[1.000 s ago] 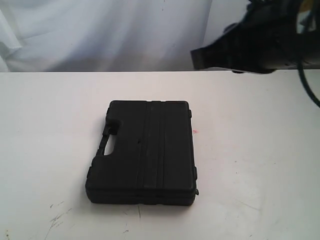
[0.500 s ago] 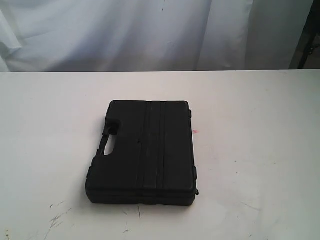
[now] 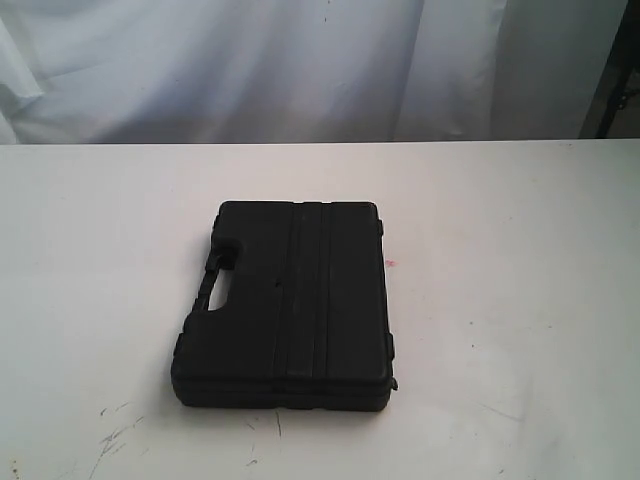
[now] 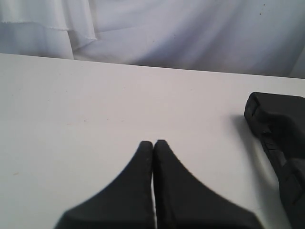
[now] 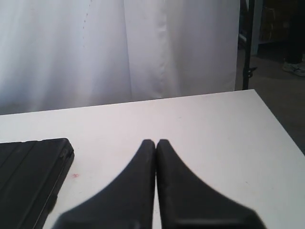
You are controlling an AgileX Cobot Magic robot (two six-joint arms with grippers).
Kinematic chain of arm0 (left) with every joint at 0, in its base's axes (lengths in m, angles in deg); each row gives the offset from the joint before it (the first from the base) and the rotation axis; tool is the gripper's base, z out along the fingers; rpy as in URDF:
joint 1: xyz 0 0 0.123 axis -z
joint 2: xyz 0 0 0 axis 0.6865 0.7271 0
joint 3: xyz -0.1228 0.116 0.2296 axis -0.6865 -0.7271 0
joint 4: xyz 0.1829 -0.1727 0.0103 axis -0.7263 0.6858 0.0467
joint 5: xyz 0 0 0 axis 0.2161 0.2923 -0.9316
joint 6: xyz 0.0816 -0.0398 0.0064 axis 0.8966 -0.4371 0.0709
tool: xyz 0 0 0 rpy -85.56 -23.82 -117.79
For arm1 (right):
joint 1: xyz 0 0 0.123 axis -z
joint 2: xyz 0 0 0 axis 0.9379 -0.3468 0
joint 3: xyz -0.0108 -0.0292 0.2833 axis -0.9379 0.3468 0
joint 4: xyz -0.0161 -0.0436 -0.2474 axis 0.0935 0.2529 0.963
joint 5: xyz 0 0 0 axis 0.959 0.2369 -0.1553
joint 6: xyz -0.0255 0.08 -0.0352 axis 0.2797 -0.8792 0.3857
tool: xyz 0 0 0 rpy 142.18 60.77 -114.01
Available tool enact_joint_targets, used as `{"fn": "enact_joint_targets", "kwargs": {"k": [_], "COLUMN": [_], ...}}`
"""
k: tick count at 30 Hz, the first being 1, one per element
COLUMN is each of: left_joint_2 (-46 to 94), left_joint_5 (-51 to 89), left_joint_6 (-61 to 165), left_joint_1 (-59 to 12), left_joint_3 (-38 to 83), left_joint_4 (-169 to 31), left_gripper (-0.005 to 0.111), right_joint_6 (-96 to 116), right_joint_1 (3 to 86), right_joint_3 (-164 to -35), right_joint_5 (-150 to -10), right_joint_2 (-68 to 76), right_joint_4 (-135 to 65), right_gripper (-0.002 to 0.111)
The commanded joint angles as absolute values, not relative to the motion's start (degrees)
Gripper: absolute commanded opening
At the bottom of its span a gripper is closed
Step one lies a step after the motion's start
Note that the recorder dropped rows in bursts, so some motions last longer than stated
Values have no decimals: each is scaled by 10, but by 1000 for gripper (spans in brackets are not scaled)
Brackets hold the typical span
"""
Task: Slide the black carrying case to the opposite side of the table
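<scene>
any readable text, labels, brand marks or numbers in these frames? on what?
None in any view.
The case: plain black with moulded ribs, no lettering visible.
The table: scuffs and a red speck, no writing.
The left gripper and right gripper: plain black, no markings.

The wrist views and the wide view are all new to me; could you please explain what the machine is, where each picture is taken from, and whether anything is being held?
This is a robot with two arms, each ending in a gripper. The wide picture comes from a camera off the arms. It shows a white table with a closed black carrying case lying flat and a tiny red speck beside it; no arm shows there. The other two pictures come from cameras on the wrists. The black wedges in them are the left gripper and the right gripper. Both are shut and hold nothing, and the case lies off to one side, untouched.
</scene>
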State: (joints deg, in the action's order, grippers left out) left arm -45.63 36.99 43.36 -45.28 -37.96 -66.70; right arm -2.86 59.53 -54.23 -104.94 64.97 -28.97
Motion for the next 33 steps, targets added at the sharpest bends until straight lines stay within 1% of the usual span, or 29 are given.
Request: {"fn": "enact_joint_targets", "kwargs": {"k": [1,7,14,20,23,27,29,33], "left_joint_2": [-459,-459,-459,-459,-459,-459,-459,-459], "left_joint_5": [366,366,366,366,366,366,366,366], "left_joint_6": [434,434,434,434,434,434,434,434], "left_joint_1": [-454,-454,-454,-454,-454,-454,-454,-454], "left_joint_3": [-382,-382,-382,-382,-382,-382,-382,-382], "left_joint_4": [-664,-664,-664,-664,-664,-664,-664,-664], "left_gripper": [0,0,0,0,0,0,0,0], "right_joint_6": [-14,-10,-10,-3,2,26,71,106], "right_joint_1": [600,600,601,601,601,601,601,601], "right_joint_3": [-523,-521,-398,-348,-347,-347,-347,-347], "right_joint_5": [-1042,-1043,-962,-905,-895,-906,-913,-964], "right_joint_2": [670,683,760,760,760,760,760,760], "right_joint_4": [-279,-279,-317,-317,-317,-319,-347,-369], "right_gripper": [0,0,0,0,0,0,0,0]}}
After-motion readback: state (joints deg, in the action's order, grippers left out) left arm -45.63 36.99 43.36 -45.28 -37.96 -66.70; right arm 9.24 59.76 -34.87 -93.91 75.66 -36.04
